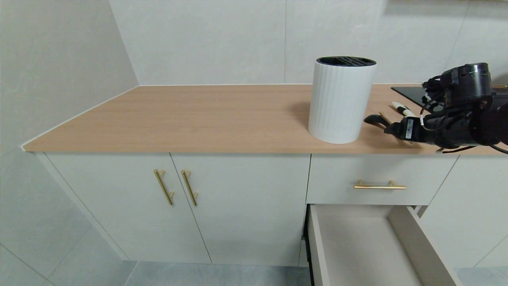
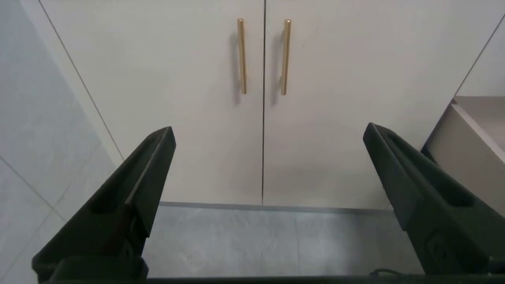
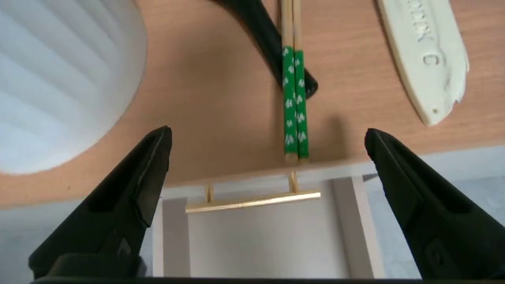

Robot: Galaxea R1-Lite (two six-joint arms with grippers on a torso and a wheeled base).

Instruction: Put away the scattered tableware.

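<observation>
Fingers (image 3: 134, 189) of right gripper (image 3: 268, 138) spread wide, holding nothing. I see it low over wooden counter (image 1: 198, 119), near front edge. Chopsticks (image 3: 293, 95) with green bands lie under gap, crossing black utensil (image 3: 264, 35). Cream utensil (image 3: 426, 55) lies nearby, apart. White ribbed holder (image 1: 341, 101) stands just beside. Drawer (image 1: 357, 246) below is open. Left gripper (image 2: 268, 134) is likewise wide open, empty, facing cabinet doors (image 2: 331, 118).

Green-banded wooden chopsticks (image 3: 294, 102) paired, crossing black utensil (image 3: 260, 28) on countertop (image 3: 213, 118); cream utensil (image 3: 422, 55) flat, near them.
</observation>
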